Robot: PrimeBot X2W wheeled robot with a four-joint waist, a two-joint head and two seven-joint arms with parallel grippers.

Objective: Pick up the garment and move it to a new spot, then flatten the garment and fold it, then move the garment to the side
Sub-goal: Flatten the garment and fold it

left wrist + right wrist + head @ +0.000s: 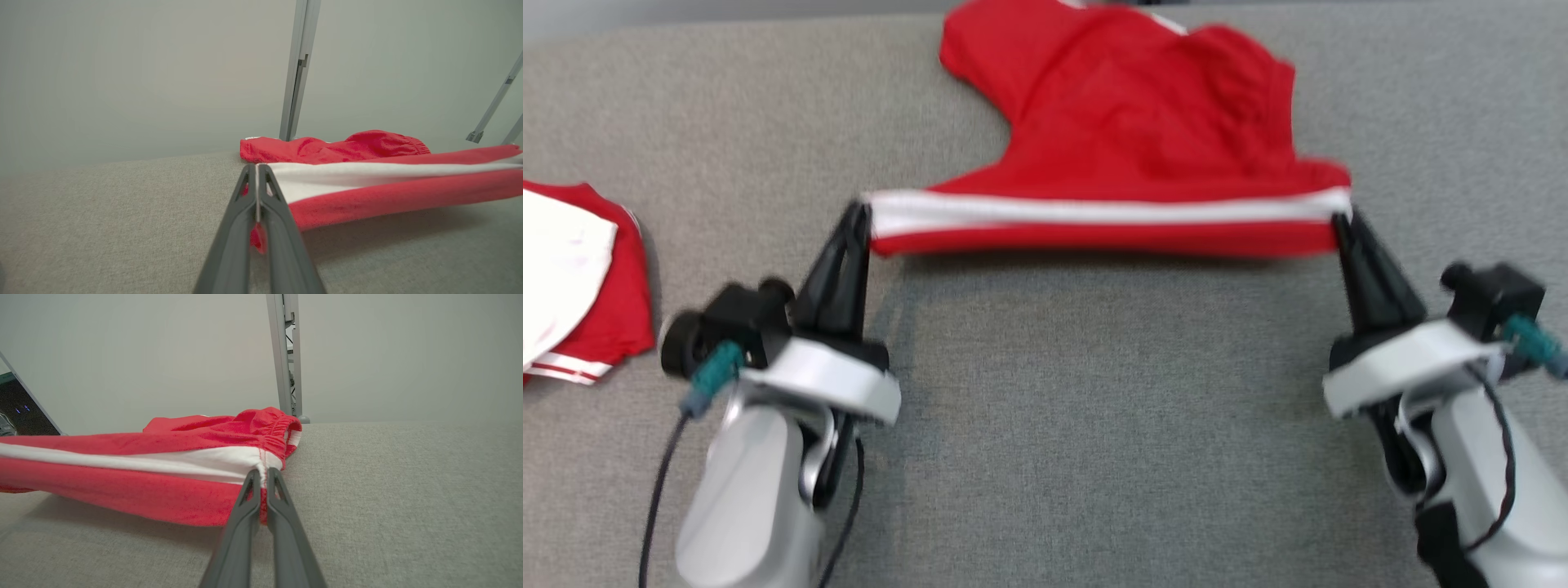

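The garment [1143, 122] is red with a white stripe along its near edge, and it lies on the grey cloth-covered table [1094, 408]. That near edge is lifted and stretched taut between my two grippers. My left gripper [859, 214] is shut on its left corner. My right gripper [1339, 220] is shut on its right corner. In the left wrist view the garment [388, 183] runs off to the right from the pinched left gripper [257, 169]. In the right wrist view the garment [143, 473] runs left from the right gripper [263, 473], with a gathered elastic band behind.
A second red and white garment [572, 286] lies folded at the table's left edge. Beyond the table's far edge stand grey metal posts [298, 69] before a pale wall. A dark screen [18, 412] shows at the left of the right wrist view.
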